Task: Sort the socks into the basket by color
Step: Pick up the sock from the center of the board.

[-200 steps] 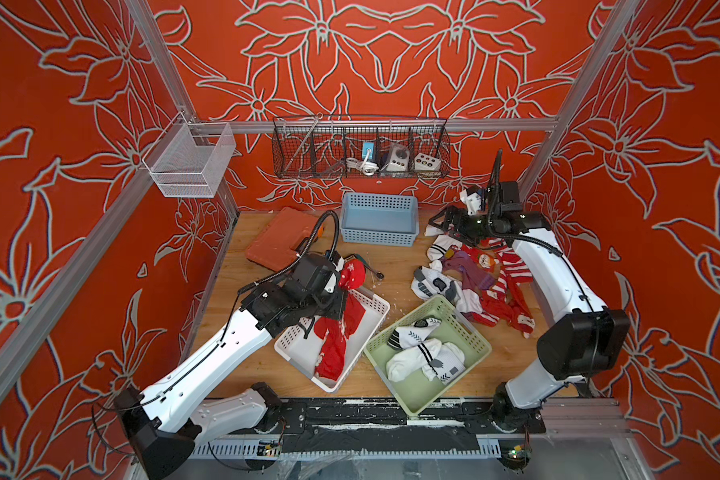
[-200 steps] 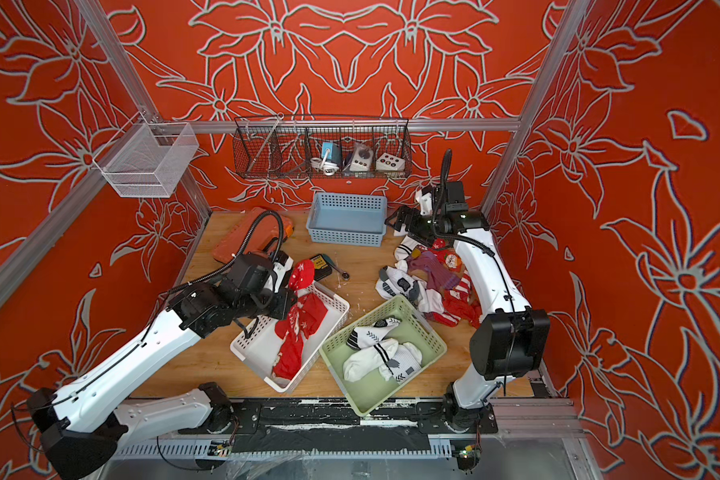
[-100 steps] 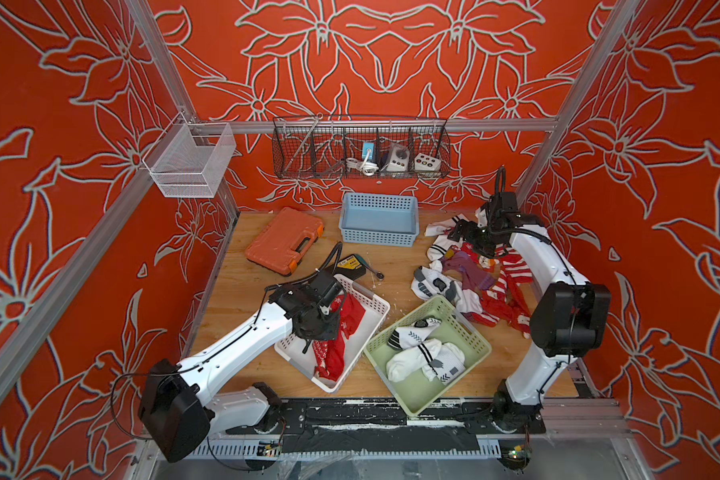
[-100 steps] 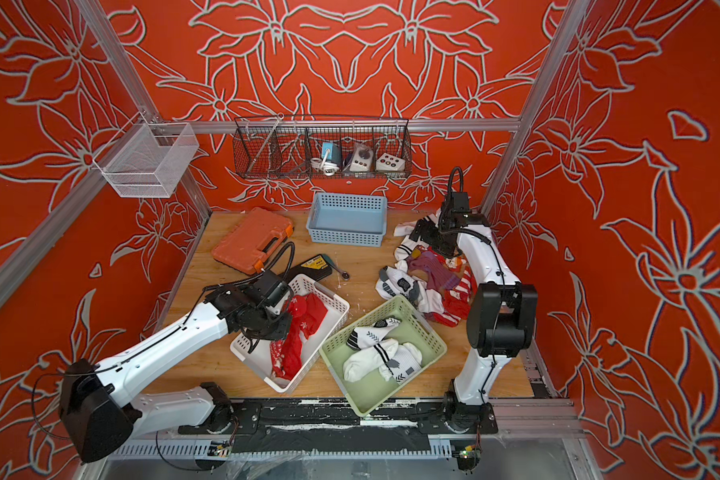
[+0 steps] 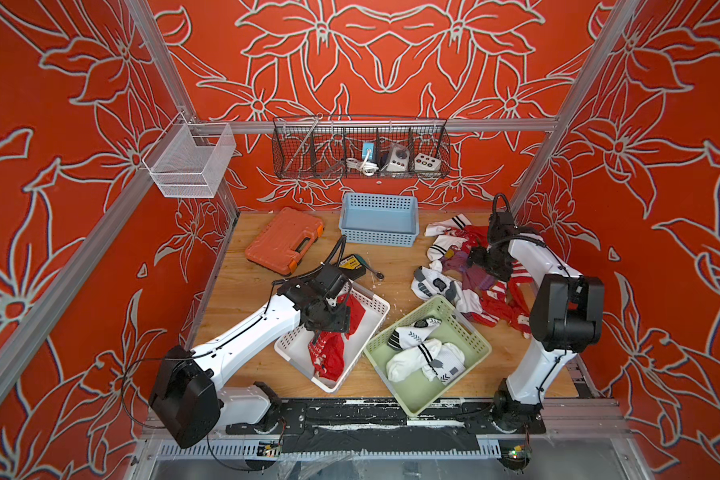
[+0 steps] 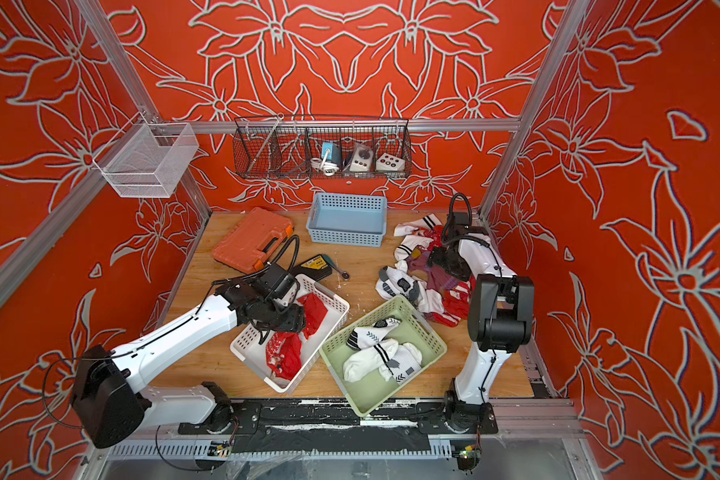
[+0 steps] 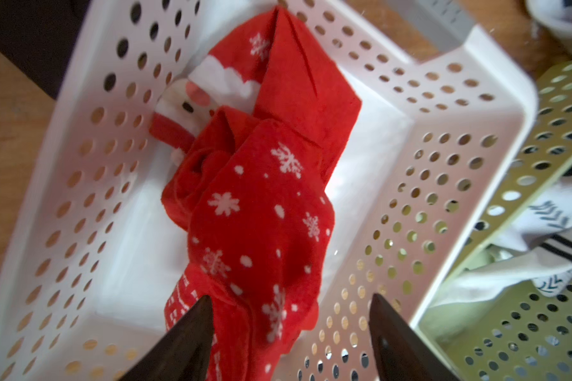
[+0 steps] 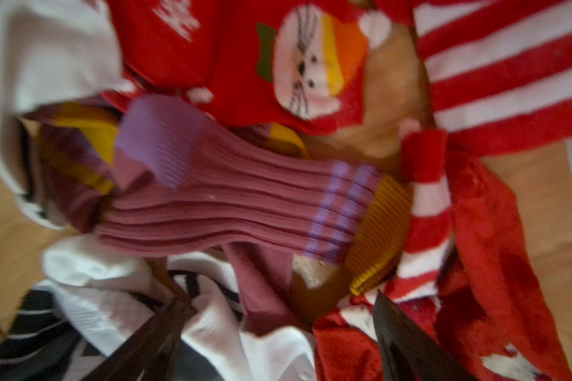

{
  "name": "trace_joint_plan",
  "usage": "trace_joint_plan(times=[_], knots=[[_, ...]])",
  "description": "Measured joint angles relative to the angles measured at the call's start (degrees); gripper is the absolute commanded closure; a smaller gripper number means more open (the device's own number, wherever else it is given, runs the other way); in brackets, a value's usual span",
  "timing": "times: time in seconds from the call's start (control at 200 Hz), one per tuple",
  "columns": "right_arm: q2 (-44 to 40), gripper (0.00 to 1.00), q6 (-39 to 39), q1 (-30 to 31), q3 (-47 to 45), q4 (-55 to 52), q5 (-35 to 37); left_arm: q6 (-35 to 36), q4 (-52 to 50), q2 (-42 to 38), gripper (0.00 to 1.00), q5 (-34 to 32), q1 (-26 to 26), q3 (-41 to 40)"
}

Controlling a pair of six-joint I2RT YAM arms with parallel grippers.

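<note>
Red socks (image 5: 329,357) lay in white basket (image 5: 294,345) at 7 o'clock, white socks (image 5: 416,357) in green basket (image 5: 470,332) at 5. Pile (image 5: 491,299) at 2 o'clock was unsorted. Left gripper (image 7: 290,297) and right gripper (image 8: 279,297) gaped, empty.

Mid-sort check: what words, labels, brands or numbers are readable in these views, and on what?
Nothing reads clearly.
The yellow label on the dark device beside the white basket: print too small to read.
White marks on the patterned red sock in that basket: possibly lettering, blurred.
White marks on the pile's red sock, right wrist view: blurred, unreadable.
</note>
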Motion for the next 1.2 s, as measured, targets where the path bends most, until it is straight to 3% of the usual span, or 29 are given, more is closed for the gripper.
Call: trace_joint_plan(times=[0.14, 0.38, 0.545, 0.645, 0.686, 0.806, 1.031, 1.196], knots=[[-4.1, 0.08, 1.4, -1.0, -5.7, -1.4, 4.1, 0.1, 1.4, -2.4, 0.27, 0.0, 1.1, 2.5], [-4.5, 0.08, 1.6, -3.5, -6.7, -1.1, 9.6, 0.8, 3.5, -4.4, 0.25, 1.4, 3.1, 6.0], [-0.3, 0.17, 0.5, -4.8, -5.5, 0.1, 10.6, 1.3, 4.3, -4.5, 0.25, 2.3, 3.4, 6.3], [1.7, 0.3, -0.5, -5.0, -4.1, 1.0, 10.3, 1.3, 4.4, -4.6, 0.25, 2.6, 3.5, 6.3], [2.1, 0.4, -0.6, -5.0, -3.5, 1.4, 9.8, 1.3, 4.5, -4.7, 0.25, 2.7, 3.5, 6.3], [2.4, 0.99, -1.6, -5.0, -2.9, 2.9, 8.7, 1.3, 5.1, -4.9, 0.25, 3.2, 3.6, 6.3], [1.8, 1.0, -1.7, -5.0, -3.4, 3.8, 6.4, 1.5, 7.4, -4.7, 0.25, 4.4, 3.7, 6.3], [-3.3, 1.0, -1.7, -4.8, -5.1, 4.5, 2.8, 2.4, 9.6, -3.5, 0.24, 6.2, 3.9, 6.8]])
